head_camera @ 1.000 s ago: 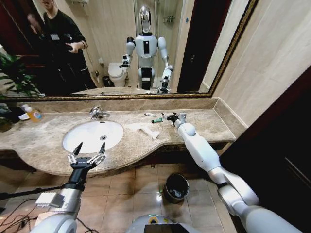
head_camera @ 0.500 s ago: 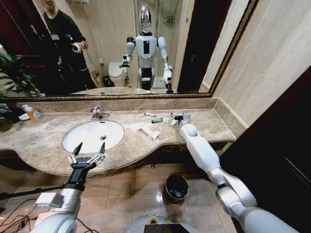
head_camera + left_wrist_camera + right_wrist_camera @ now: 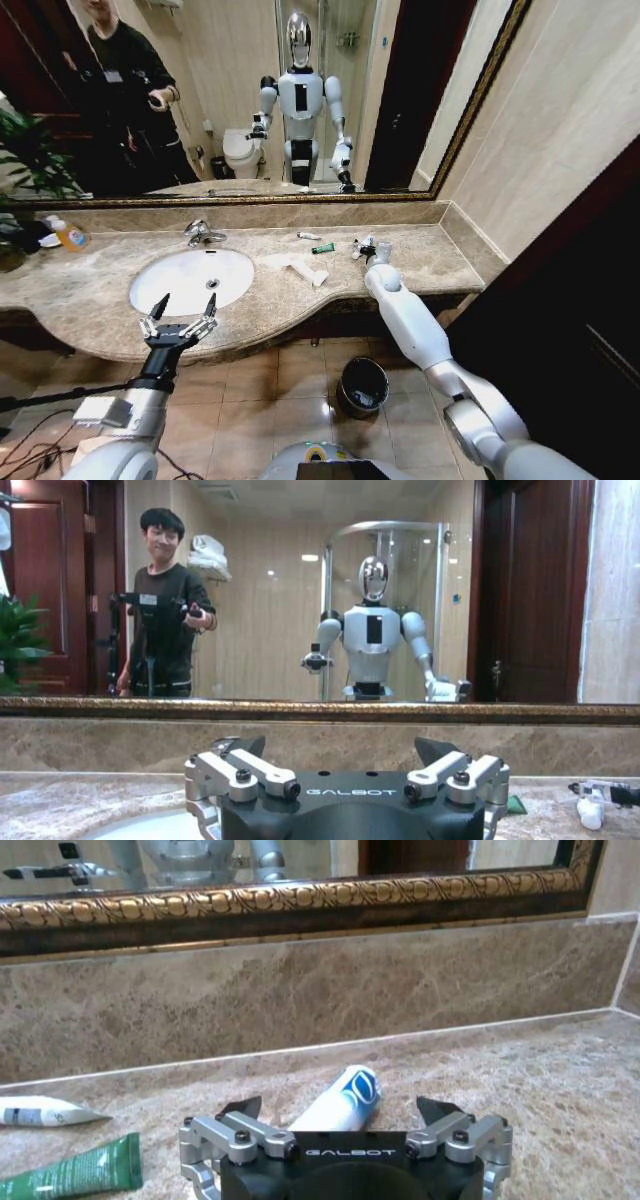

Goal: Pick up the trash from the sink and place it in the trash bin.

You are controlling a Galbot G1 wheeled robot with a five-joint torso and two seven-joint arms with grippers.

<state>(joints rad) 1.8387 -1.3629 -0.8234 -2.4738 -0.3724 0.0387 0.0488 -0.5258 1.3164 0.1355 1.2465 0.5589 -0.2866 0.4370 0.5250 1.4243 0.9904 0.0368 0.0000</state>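
One second on, the right gripper (image 3: 338, 1111) has drawn back from the green tube (image 3: 75, 1170) toward the bench (image 3: 420, 255) edge. Its jaws stand wide apart, holding nothing, a white tube (image 3: 340, 1099) between them. Two white tubes and one green one lie right of the sink (image 3: 190, 280). Wide open and empty, the left gripper (image 3: 180, 312) hovers before the sink.

The sink (image 3: 190, 280) was white in a mottled beige marble counter (image 3: 420, 262); one tube (image 3: 340, 1102) was white with blue, another tube (image 3: 75, 1170) green; the mirror frame (image 3: 300, 904) was patterned gold.
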